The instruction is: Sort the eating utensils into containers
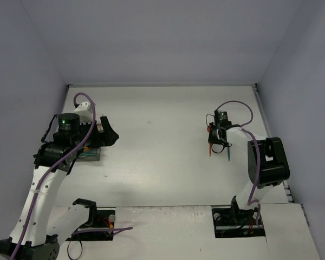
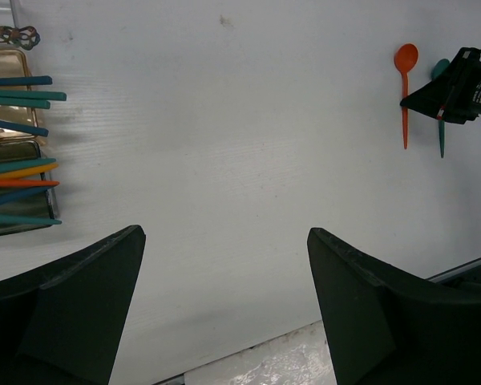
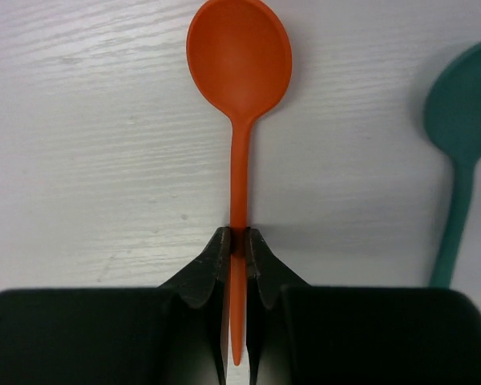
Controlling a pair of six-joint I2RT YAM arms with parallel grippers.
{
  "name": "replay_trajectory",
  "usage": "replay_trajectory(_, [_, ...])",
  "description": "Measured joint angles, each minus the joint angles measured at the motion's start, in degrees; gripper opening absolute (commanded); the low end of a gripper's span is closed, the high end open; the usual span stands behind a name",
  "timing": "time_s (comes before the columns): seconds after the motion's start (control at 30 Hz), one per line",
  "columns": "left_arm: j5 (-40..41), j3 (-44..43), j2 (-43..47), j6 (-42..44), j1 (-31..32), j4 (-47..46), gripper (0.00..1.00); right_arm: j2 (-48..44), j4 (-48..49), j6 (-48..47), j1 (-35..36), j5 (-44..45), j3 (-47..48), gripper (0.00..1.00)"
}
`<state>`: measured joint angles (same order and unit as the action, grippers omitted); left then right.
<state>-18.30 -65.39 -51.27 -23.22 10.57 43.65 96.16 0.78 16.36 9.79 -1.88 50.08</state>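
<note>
robotics lab test cell. a white table is boxed in on three sides by plain pale walls. the left arm and right arm are bolted at its near edge, purple cables routed along them.

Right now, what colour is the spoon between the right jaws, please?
Orange spoon; clearest in the right wrist view.

The top camera looks down from high at the near side onto the whole table. The left wrist camera looks across it from far off. The right wrist camera sits close above the orange spoon, which the left wrist view shows too.
</note>
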Motion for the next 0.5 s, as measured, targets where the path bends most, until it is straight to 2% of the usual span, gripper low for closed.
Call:
replay_trajectory(0.3, [-4.17, 1.55, -1.3, -1.43, 1.26, -1.84, 0.8, 1.48, 1.9, 3.11, 10.33, -0.57, 1.35, 0.0])
replay_trajectory(0.5, [-2.75, 5.25, -1.47, -5.22, 7.34, -7.6, 0.8, 1.51, -0.96, 8.3, 19.14, -2.87, 6.27, 0.0])
